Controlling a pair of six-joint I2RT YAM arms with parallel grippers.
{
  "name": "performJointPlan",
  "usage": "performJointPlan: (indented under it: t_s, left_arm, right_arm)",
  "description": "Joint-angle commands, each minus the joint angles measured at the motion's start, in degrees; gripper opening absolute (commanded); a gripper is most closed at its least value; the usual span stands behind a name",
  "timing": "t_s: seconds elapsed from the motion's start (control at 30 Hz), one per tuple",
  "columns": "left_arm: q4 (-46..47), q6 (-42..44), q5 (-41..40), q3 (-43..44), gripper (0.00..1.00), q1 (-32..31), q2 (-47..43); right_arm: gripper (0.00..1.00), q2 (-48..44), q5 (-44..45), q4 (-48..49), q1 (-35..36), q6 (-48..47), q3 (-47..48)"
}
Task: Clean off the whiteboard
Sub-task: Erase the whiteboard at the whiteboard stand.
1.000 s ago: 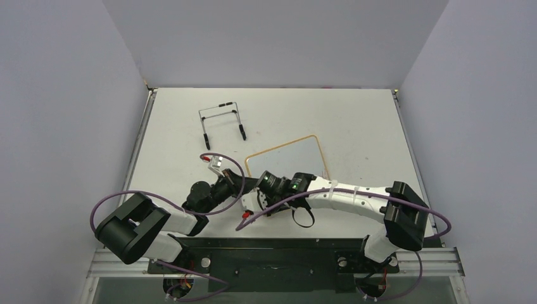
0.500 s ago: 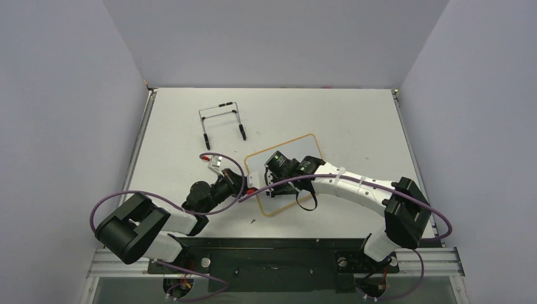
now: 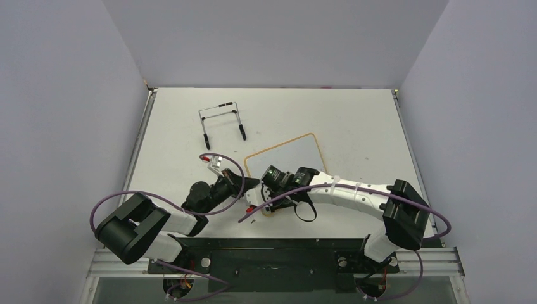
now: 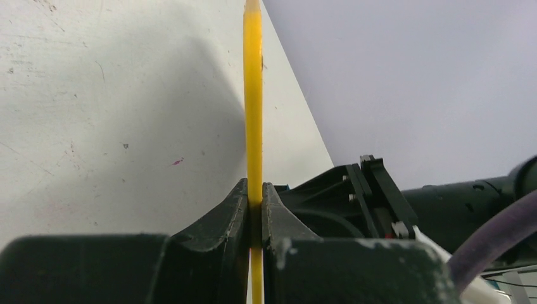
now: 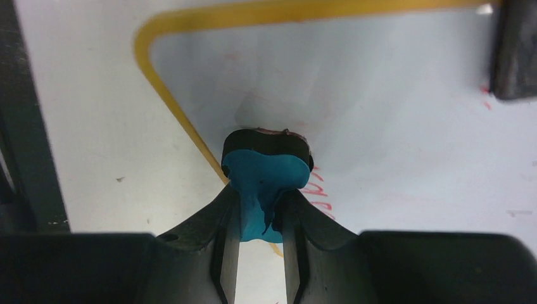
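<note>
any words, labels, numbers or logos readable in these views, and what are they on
No readable text in any view.
Red handwriting on the whiteboard, beside the blue eraser: only smeared fragments, not legible.
Wire stand and table: no label, brand or number visible.

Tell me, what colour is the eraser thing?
Teal blue, with a black pad at its tip. The eraser shows best in the right wrist view.
</note>
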Motion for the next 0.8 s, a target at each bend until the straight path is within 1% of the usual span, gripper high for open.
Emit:
performJointPlan:
  t_s: [0.0,0.1,0.2,0.27,0.37,0.4,0.47,0.57,0.67,0.77]
  left_arm:
    - [10.89,-1.99,3.08,1.86,0.0,-0.33,-1.86]
    - [10.7,-2.0,3.08,1.87,0.0,-0.35,-2.08]
    - [10.39,-1.84,3.03,1.76,0.0,-0.34,-2.37]
    - [10.35,-1.75,2.89,1.7,0.0,-0.33,-2.26]
    - [10.77,-1.85,2.92,1.86,0.0,-0.35,-1.78]
    - [11.04,-1.92,3.07,1.84,0.0,-0.35,-1.29]
    - [11.97,-2.21,3.19,1.86,0.0,-0.35,-0.82]
    - [12.19,-2.42,3.18,1.66,0.0,-0.35,-0.9]
    - [11.06,-2.03,2.98,1.42,0.0,-0.33,-2.12]
    - [9.65,-1.53,2.81,1.49,0.0,-0.31,-3.06]
  right_arm:
    - [0.0,0.93,1.98,2.3,-6.06,0.7,3.53]
    - [0.0,1.17,3.09,3.06,-7.85,1.34,5.28]
    - [0.0,1.21,2.23,2.98,-7.08,1.87,4.28]
    - [0.0,0.79,1.89,2.71,-5.09,1.73,2.35]
    - [0.0,-0.15,-0.64,1.51,1.18,1.15,-1.31]
    - [0.0,-0.26,-0.56,1.24,3.78,0.74,-1.85]
    - [0.0,0.18,0.36,0.58,5.6,0.4,-1.89]
    - [0.0,1.89,2.86,0.57,3.71,0.47,0.09]
    - [0.0,2.43,3.05,0.6,-2.26,0.58,3.1]
    - [0.0,3.28,4.44,0.2,-6.53,0.56,4.91]
